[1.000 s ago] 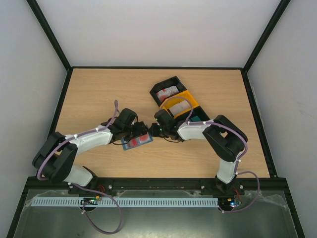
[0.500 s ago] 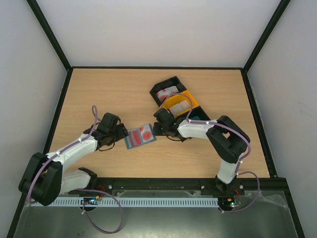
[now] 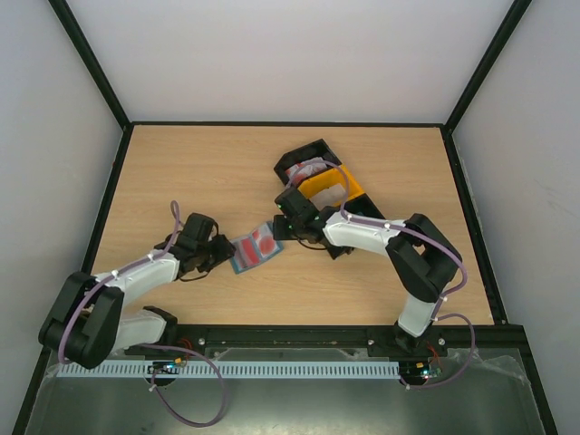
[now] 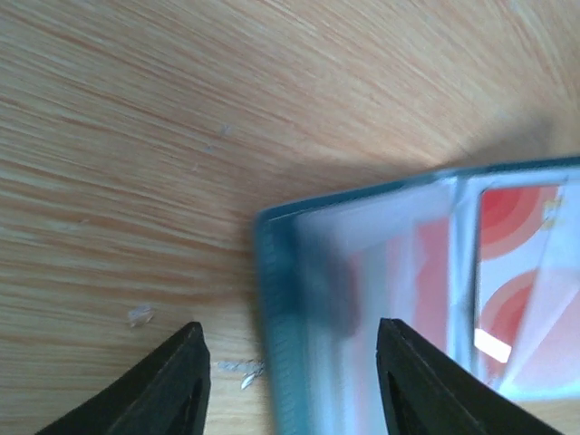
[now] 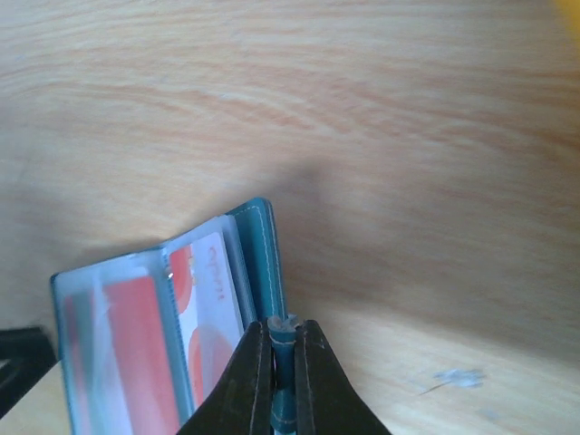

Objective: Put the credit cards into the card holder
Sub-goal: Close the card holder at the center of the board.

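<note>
The teal card holder [image 3: 255, 247] lies open on the table with red-and-white credit cards [image 3: 263, 245] in its clear pockets. My right gripper [image 3: 282, 227] is shut on the holder's teal cover edge [image 5: 263, 245], its fingers pinching the flap in the right wrist view [image 5: 283, 362]. A red-and-white card [image 5: 204, 308] shows in a pocket beside it. My left gripper [image 3: 220, 249] is half open at the holder's left end. In the left wrist view [image 4: 290, 399] the holder's teal edge [image 4: 272, 299] lies between the spread fingers, with a card [image 4: 517, 281] further in.
A black bin [image 3: 292, 161] holding red-and-white cards [image 3: 306, 169] and a yellow bin [image 3: 352, 186] holding a pale card [image 3: 331, 195] stand behind the right gripper. A black frame edges the wooden table [image 3: 181, 172].
My left gripper has drawn back to the left and is closing. My right gripper has moved a little higher.
</note>
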Controlling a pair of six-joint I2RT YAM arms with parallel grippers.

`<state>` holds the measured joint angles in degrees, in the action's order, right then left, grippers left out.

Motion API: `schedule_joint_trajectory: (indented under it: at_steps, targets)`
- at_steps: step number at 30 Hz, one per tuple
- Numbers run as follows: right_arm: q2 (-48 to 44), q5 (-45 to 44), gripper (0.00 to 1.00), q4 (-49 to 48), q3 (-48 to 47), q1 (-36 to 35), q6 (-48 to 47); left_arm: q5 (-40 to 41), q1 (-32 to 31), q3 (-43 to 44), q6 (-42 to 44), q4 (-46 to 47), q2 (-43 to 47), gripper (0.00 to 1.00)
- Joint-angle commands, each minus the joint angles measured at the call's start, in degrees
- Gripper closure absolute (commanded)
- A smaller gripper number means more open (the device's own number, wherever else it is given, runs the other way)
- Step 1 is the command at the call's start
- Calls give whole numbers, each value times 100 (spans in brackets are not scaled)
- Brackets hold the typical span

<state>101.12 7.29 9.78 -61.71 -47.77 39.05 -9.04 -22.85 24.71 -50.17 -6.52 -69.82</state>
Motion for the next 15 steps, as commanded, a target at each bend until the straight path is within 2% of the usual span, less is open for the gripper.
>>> schedule_joint_trajectory:
  at_steps: [1, 7, 15]
  targets:
    - [-218, 767, 98, -46, -193, -213, 200, -299, 9, -188, -28, 241, -319, 50]
    - [-39, 1661, 98, -475, -205, -319, 389, -692, 9, -350, -58, 919, -654, 53]
    - [110, 2238, 98, -1131, -104, -326, 570, -1042, 6, -362, -109, 1645, -1042, 56]
